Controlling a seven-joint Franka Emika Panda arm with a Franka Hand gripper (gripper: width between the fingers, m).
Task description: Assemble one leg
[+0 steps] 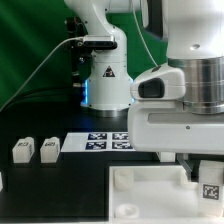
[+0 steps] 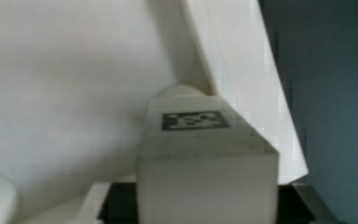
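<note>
My gripper (image 1: 205,172) is shut on a white leg (image 1: 211,187) with a black-and-white tag, held over the right part of the large white panel (image 1: 150,195). In the wrist view the leg (image 2: 202,150) stands out between my dark fingers (image 2: 126,200), tag face (image 2: 195,119) showing, with my gripper (image 2: 202,208) closed round its base. The leg's tip is close to the panel (image 2: 69,90) near its edge; I cannot tell whether they touch. Two more legs (image 1: 22,150) (image 1: 48,148) lie on the black table at the exterior view's left.
The marker board (image 1: 108,142) lies behind the panel, in front of the arm's white base (image 1: 105,80). A round socket (image 1: 127,208) shows on the panel's near left corner. Green backdrop behind.
</note>
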